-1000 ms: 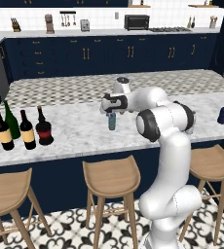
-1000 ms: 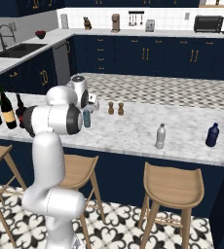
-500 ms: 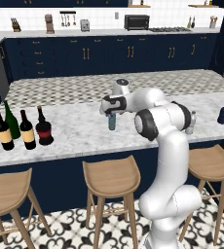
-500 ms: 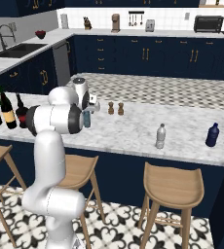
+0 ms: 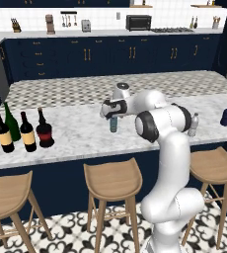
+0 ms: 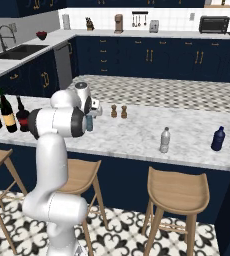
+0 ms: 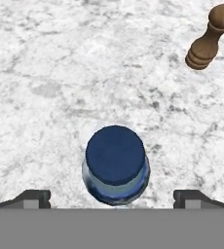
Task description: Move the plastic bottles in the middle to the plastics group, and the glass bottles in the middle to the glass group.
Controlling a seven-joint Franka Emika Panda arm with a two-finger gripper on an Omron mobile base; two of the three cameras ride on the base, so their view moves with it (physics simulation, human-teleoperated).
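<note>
Little has shifted in the last second: the end effector (image 7: pixel 112 199) stays poised directly above the small pale-blue translucent plastic bottle (image 7: pixel 116 165), fingers fully spread and empty, straddling its dark-blue cap for descent. The bottle stands mid-counter (image 5: pixel 81 133).

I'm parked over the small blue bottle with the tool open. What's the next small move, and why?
Probably lower straight down, then close. In the hand view the small blue bottle stands upright with its cap centred between the fingertips of the open tool, which are well apart from it on either side. The pepper mill stands well away.
</note>
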